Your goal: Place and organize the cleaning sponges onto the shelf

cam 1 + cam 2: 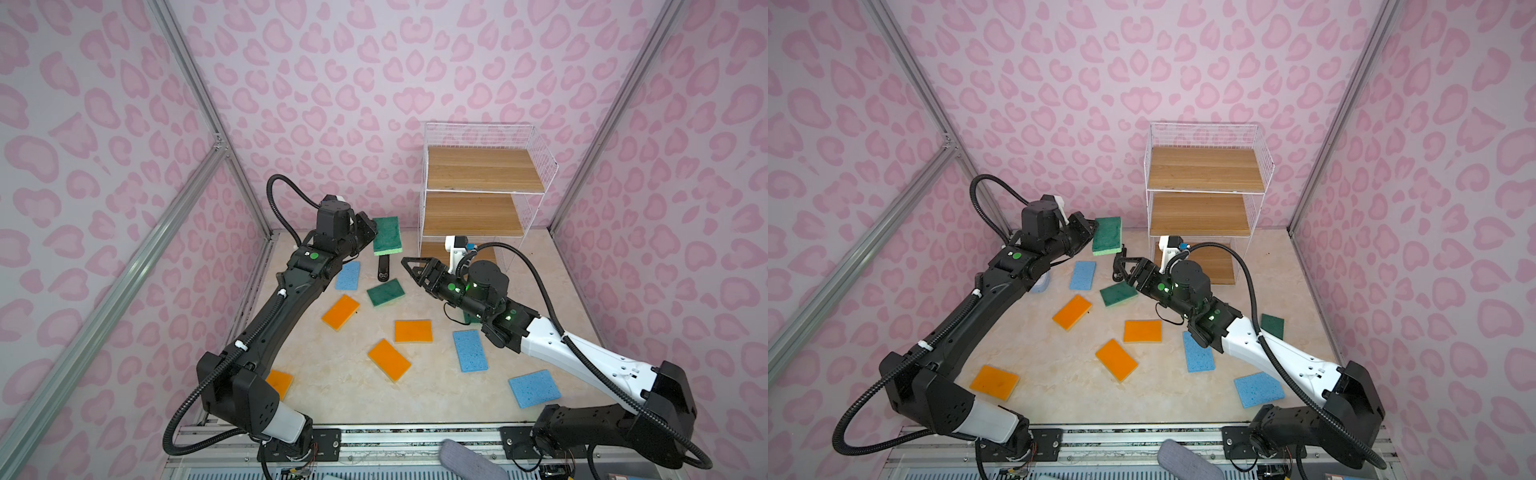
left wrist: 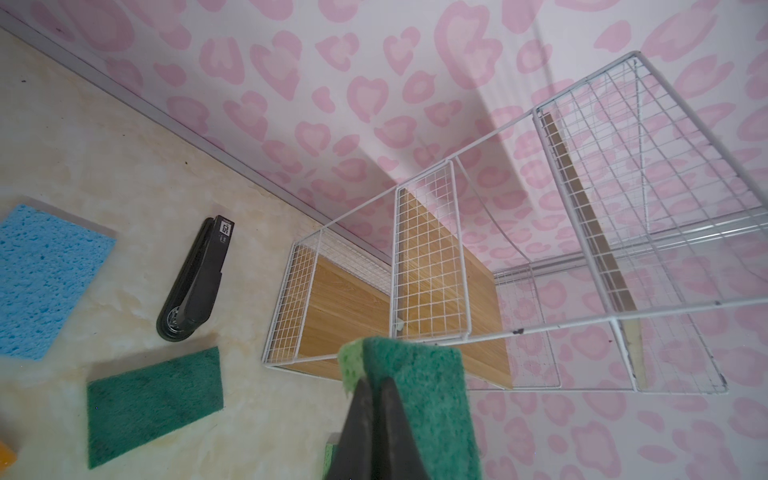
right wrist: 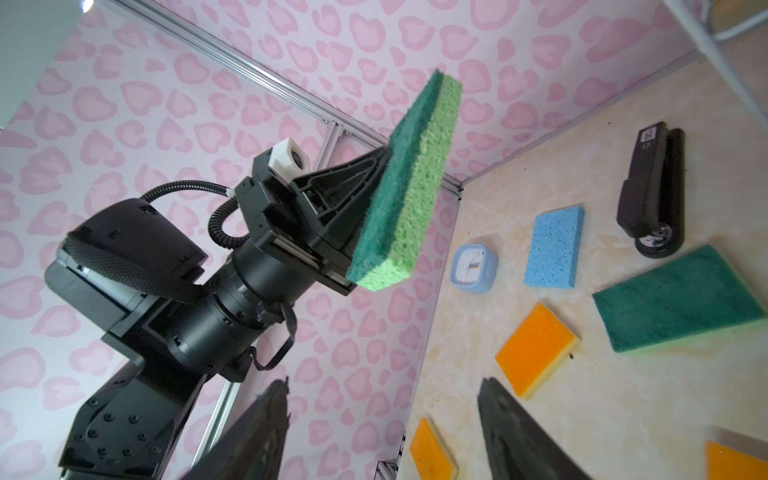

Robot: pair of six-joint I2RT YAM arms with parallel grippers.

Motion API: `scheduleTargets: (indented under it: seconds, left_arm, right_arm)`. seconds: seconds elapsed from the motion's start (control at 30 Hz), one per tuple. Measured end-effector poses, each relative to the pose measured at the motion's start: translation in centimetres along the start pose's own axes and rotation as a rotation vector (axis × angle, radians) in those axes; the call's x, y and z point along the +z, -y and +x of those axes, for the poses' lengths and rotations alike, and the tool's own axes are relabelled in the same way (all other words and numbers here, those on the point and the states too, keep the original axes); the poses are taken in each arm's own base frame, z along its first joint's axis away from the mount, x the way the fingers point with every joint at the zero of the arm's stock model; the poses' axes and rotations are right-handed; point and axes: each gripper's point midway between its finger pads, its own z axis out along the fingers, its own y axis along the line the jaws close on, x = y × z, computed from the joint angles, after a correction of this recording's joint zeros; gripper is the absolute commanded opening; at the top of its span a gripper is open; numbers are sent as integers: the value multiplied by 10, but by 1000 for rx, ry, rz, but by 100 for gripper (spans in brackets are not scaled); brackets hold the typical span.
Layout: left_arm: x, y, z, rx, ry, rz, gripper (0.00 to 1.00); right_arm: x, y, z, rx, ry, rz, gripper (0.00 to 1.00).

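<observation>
My left gripper (image 1: pixel 371 232) is shut on a green sponge (image 1: pixel 387 236) and holds it on edge above the table's back, left of the shelf (image 1: pixel 482 174). The wrist view has the fingers (image 2: pixel 374 399) pinching this sponge (image 2: pixel 419 395) in front of the shelf (image 2: pixel 415 257). Its boards are bare. My right gripper (image 1: pixel 409 266) hovers open and empty just right of the held sponge (image 3: pixel 409 183), jaws (image 3: pixel 384 384) wide apart. Several sponges lie flat on the table: blue (image 1: pixel 348 275), green (image 1: pixel 386 292), orange (image 1: pixel 340 311), orange (image 1: pixel 413 331), blue (image 1: pixel 469 350). Another green one (image 1: pixel 1272 325) peeks from behind the right arm.
A black stapler (image 1: pixel 382 269) lies between the two grippers on the table. A small light-blue clock (image 3: pixel 473 268) sits near the left arm. Metal frame posts and pink walls close in the sides and back. A grey padded object (image 1: pixel 469 457) sticks in at the front edge.
</observation>
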Motion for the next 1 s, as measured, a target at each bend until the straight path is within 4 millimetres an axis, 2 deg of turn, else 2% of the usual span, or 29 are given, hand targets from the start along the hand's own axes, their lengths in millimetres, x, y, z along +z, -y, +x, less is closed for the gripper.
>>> scheduleTargets:
  seconds: [0.13, 0.33, 0.43, 0.57, 0.87, 1.0]
  left_arm:
    - [2, 4, -7, -9, 20, -1, 3]
    - [0, 20, -18, -8, 43, 29, 3]
    - [2, 22, -20, -8, 45, 31, 3]
    - [6, 19, -17, -9, 34, 22, 3]
    - [5, 24, -19, -8, 33, 34, 3]
    - [6, 28, -20, -6, 30, 45, 3]
  right_arm:
    - [11, -10, -19, 25, 49, -40, 69]
    - [29, 3, -43, 77, 99, -34, 64]
    - [37, 7, -41, 98, 79, -32, 62]
    - [41, -4, -43, 107, 67, -66, 57]
    - [52, -1, -42, 124, 46, -87, 38]
    - [54, 0, -42, 131, 37, -88, 23]
